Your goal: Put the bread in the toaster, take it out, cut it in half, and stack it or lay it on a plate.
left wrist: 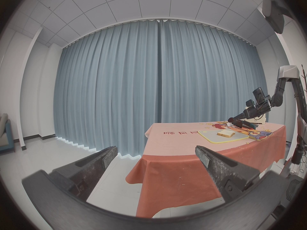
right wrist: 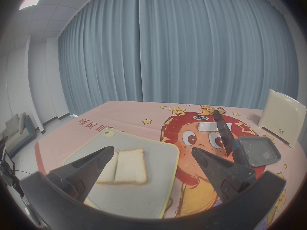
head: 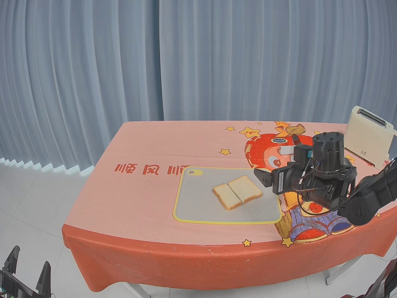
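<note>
Bread (head: 237, 192) lies cut in two on the grey cutting board (head: 198, 203), the halves side by side and touching along the cut, flat, toward the board's right part. Toaster (head: 368, 137) stands at the far right of the counter (head: 144, 195), slots up, nothing seen sticking out of it. Knife (right wrist: 224, 133) is laid down on the counter cloth beyond the board, blade dark, apart from both hands. Grey plate (right wrist: 259, 150), shallow and squarish, sits just beside the knife, between it and the toaster, with nothing on it. Right hand (head: 269, 179) hovers over the counter just off the board's right edge, fingers spread wide and holding nothing, pointed toward the bread. Left hand (left wrist: 155, 149) hangs well apart from the counter, low at the robot's left, likewise released and carrying nothing. Judgement: toasting and cutting look done; the step in hand is the last one, moving the halves to the plate. The next move would call for the right hand to come in low over the board, take the nearer half by its edges with a light pinch so the soft crumb is not crushed, lift clear of its neighbour, and carry it past the knife to the plate. Risk: dragging the second half along.
</note>
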